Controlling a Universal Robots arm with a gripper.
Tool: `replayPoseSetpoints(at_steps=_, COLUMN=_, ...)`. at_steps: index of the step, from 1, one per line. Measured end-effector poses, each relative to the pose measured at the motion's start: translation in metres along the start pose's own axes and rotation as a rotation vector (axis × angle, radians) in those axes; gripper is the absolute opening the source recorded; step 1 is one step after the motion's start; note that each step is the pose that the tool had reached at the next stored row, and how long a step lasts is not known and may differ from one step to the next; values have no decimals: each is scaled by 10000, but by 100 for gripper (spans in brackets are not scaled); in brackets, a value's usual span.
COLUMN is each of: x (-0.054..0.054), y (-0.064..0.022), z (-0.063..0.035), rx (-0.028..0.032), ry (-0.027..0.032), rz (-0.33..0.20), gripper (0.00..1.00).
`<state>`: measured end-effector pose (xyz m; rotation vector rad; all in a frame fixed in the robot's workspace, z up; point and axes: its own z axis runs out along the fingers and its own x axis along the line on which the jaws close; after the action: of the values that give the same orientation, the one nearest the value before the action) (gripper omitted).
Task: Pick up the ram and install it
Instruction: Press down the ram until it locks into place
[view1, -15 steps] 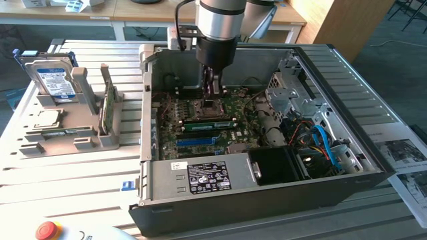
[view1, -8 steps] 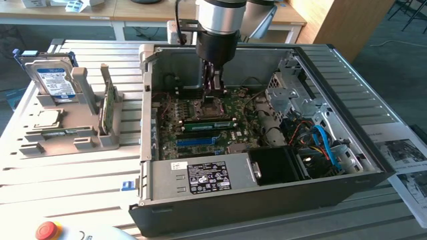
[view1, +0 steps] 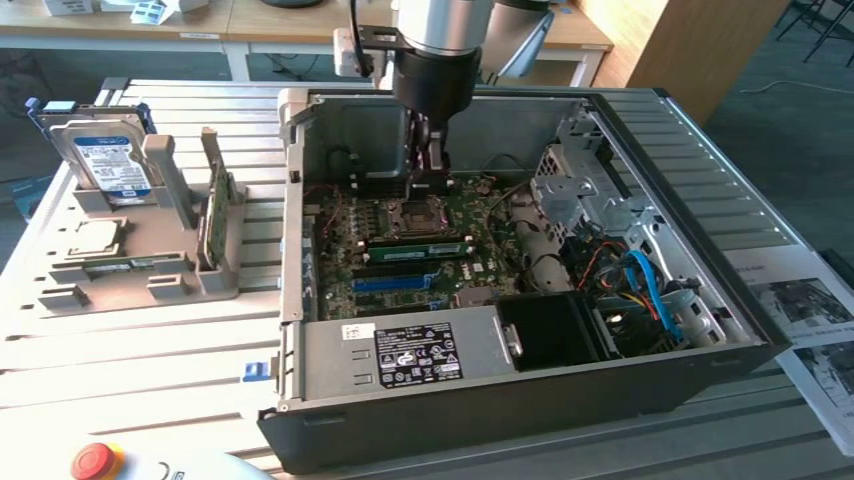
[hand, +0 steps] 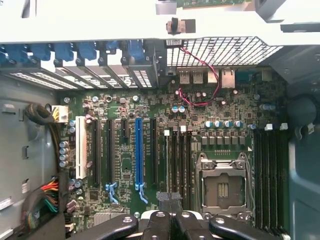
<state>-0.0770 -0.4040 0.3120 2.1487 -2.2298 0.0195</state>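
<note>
A green ram (view1: 416, 241) sits on the green motherboard (hand: 150, 125) inside the black computer case (view1: 534, 400). A blue slot strip (hand: 139, 152) runs beside 1 white slot (hand: 80, 147). The gripper (hand: 170, 212) is black.

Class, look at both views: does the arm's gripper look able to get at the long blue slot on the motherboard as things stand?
Probably yes. The case lies open, the gripper hangs inside it over the board, and nothing stands over the blue slot.
</note>
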Motion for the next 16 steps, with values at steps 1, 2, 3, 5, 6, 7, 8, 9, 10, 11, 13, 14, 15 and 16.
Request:
replayPoseSetpoints(at_steps=1, x=0, y=0, z=-13, rx=-1, ry=3, rz=0, gripper=10)
replayPoseSetpoints(at_steps=2, x=1, y=0, z=-27, rx=0, ry=6, rz=0, gripper=10)
replayPoseSetpoints(at_steps=3, x=2, y=0, z=-42, rx=1, ry=9, rz=1, gripper=10)
replayPoseSetpoints(at_steps=5, x=3, y=1, z=-70, rx=1, ry=13, rz=2, gripper=10)
replayPoseSetpoints(at_steps=6, x=3, y=1, z=-85, rx=0, ry=17, rz=1, gripper=10)
replayPoseSetpoints(at_steps=7, x=4, y=0, z=-99, rx=0, ry=21, rz=0, gripper=10)
replayPoseSetpoints(at_steps=8, x=5, y=0, z=-112, rx=0, ry=24, rz=1, gripper=10)
replayPoseSetpoints(at_steps=9, x=5, y=1, z=-125, rx=1, ry=28, rz=1, gripper=10)
replayPoseSetpoints(at_steps=10, x=6, y=1, z=-137, rx=1, ry=32, rz=0, gripper=10)
replayPoseSetpoints(at_steps=11, x=6, y=1, z=-149, rx=1, ry=38, rz=0, gripper=10)
replayPoseSetpoints(at_steps=13, x=7, y=1, z=-166, rx=2, ry=46, rz=0, gripper=10)
replayPoseSetpoints(at_steps=14, x=7, y=1, z=-165, rx=2, ry=46, rz=1, gripper=10)
replayPoseSetpoints(at_steps=15, x=7, y=1, z=-165, rx=3, ry=46, rz=1, gripper=10)
replayPoseSetpoints(at_steps=16, x=7, y=2, z=-165, rx=2, ry=46, rz=1, gripper=10)
